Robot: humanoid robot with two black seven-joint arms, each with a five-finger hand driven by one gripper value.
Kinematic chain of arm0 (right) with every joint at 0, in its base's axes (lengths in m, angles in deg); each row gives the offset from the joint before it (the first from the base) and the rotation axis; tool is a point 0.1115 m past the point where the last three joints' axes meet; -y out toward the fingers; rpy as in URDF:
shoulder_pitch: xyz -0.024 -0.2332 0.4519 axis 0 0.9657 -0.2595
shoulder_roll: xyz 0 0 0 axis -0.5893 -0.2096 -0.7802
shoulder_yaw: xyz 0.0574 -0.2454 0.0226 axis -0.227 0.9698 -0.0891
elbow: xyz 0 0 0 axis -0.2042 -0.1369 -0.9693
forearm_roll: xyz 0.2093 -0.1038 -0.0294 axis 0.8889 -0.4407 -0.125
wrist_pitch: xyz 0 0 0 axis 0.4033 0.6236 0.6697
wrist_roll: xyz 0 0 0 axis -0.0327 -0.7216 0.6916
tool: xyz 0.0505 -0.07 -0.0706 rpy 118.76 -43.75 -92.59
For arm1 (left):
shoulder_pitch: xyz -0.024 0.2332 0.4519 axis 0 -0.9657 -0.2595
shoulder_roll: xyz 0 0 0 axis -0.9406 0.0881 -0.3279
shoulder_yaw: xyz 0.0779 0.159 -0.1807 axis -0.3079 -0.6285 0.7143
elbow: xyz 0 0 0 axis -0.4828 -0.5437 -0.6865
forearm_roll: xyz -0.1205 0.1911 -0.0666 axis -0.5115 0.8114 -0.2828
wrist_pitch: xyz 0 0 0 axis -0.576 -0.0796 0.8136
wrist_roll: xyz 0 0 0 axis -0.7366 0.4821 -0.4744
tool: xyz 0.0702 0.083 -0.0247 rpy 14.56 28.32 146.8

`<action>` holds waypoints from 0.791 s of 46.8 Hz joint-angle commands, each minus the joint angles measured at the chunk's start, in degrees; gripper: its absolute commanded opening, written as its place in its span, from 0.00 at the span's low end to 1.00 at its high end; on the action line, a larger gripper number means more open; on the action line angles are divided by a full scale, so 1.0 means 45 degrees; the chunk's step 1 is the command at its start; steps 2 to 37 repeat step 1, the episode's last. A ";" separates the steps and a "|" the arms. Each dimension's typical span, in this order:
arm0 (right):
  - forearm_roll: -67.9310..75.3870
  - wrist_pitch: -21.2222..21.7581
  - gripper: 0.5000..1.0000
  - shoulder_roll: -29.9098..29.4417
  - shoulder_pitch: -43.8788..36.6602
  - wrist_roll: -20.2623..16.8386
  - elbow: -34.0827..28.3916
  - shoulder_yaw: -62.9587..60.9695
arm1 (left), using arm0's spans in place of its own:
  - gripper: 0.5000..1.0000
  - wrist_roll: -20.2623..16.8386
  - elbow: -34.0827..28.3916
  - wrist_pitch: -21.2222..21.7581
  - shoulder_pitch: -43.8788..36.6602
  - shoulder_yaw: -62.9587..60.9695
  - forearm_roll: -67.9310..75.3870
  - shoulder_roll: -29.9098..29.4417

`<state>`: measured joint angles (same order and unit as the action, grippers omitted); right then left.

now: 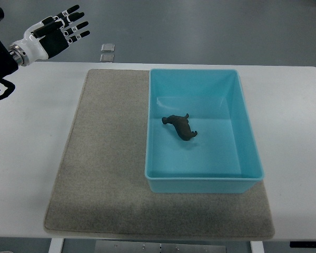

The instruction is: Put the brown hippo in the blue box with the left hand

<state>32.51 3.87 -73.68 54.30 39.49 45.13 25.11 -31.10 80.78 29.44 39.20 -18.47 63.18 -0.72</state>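
White rectangular table under everything. The grey felt-like rectangular mat lies beneath the box and spreads well out to its left, probably to keep the box from sliding. The light-blue open plastic box stands upright with its mouth up, so you get a free drop from above. The black-and-white robot left hand hovers far left of the box and beyond its far-left corner, fingers spread and straight, holding nothing. You can read that as parked clear. The small dark-brown toy hippo lies inside the box, near mid-floor, touching no wall. Judgement: placement looks done. No right hand shows.
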 commanded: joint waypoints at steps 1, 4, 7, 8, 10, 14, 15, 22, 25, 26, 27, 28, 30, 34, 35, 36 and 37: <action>-0.0001 -0.0019 0.87 -0.0001 0.0006 -0.0019 -0.0229 0.0007 | 1.00 -0.0006 -0.0005 0.0000 0.0002 -0.0008 0.0000 -0.0001; -0.0001 -0.0019 0.87 -0.0001 0.0006 -0.0019 -0.0229 0.0007 | 1.00 -0.0006 -0.0005 0.0000 0.0002 -0.0008 0.0000 -0.0001; -0.0001 -0.0019 0.87 -0.0001 0.0006 -0.0019 -0.0229 0.0007 | 1.00 -0.0006 -0.0005 0.0000 0.0002 -0.0008 0.0000 -0.0001; -0.0001 -0.0019 0.87 -0.0001 0.0006 -0.0019 -0.0229 0.0007 | 1.00 -0.0006 -0.0005 0.0000 0.0002 -0.0008 0.0000 -0.0001; -0.0001 -0.0019 0.87 -0.0001 0.0006 -0.0019 -0.0229 0.0007 | 1.00 -0.0006 -0.0005 0.0000 0.0002 -0.0008 0.0000 -0.0001; -0.0001 -0.0019 0.87 -0.0001 0.0006 -0.0019 -0.0229 0.0007 | 1.00 -0.0006 -0.0005 0.0000 0.0002 -0.0008 0.0000 -0.0001; -0.0001 -0.0019 0.87 -0.0001 0.0006 -0.0019 -0.0229 0.0007 | 1.00 -0.0006 -0.0005 0.0000 0.0002 -0.0008 0.0000 -0.0001; -0.0001 -0.0019 0.87 -0.0001 0.0006 -0.0019 -0.0229 0.0007 | 1.00 -0.0006 -0.0005 0.0000 0.0002 -0.0008 0.0000 -0.0001; -0.0001 -0.0019 0.87 -0.0001 0.0006 -0.0019 -0.0229 0.0007 | 1.00 -0.0006 -0.0005 0.0000 0.0002 -0.0008 0.0000 -0.0001; -0.0001 -0.0019 0.87 -0.0001 0.0006 -0.0019 -0.0229 0.0007 | 1.00 -0.0006 -0.0005 0.0000 0.0002 -0.0008 0.0000 -0.0001; -0.0001 -0.0019 0.87 -0.0001 0.0006 -0.0019 -0.0229 0.0007 | 1.00 -0.0006 -0.0005 0.0000 0.0002 -0.0008 0.0000 -0.0001; -0.0001 -0.0019 0.87 -0.0001 0.0006 -0.0019 -0.0229 0.0007 | 1.00 -0.0006 -0.0005 0.0000 0.0002 -0.0008 0.0000 -0.0001; -0.0001 -0.0019 0.87 -0.0001 0.0006 -0.0019 -0.0229 0.0007 | 1.00 -0.0006 -0.0005 0.0000 0.0002 -0.0008 0.0000 -0.0001; -0.0001 -0.0019 0.87 -0.0001 0.0006 -0.0019 -0.0229 0.0007 | 1.00 -0.0006 -0.0005 0.0000 0.0002 -0.0008 0.0000 -0.0001; -0.0001 -0.0019 0.87 -0.0001 0.0006 -0.0019 -0.0229 0.0007 | 1.00 -0.0006 -0.0005 0.0000 0.0002 -0.0008 0.0000 -0.0001; -0.0001 -0.0019 0.87 -0.0001 0.0006 -0.0019 -0.0229 0.0007 | 1.00 -0.0006 -0.0005 0.0000 0.0002 -0.0008 0.0000 -0.0001; -0.0001 -0.0019 0.87 -0.0001 0.0006 -0.0019 -0.0229 0.0007 | 1.00 -0.0006 -0.0005 0.0000 0.0002 -0.0008 0.0000 -0.0001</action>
